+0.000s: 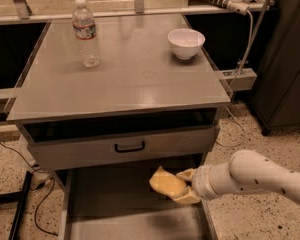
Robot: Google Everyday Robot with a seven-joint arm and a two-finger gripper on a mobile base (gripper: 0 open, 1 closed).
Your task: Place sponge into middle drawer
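The pale yellow sponge [166, 183] is held in my gripper [182, 186], which is shut on it from the right. The white arm [255, 176] reaches in from the right side. The sponge hangs over the right part of the open middle drawer [115, 194], a wide grey metal drawer pulled out below the drawer front with a black handle [130, 147]. The sponge is above the drawer floor, not lying on it.
On the grey cabinet top [135, 74] stand a plastic water bottle [85, 33] at the back left and a white bowl [186, 42] at the back right. A dark cabinet [285, 59] stands to the right. Cables lie on the speckled floor at left [20, 184].
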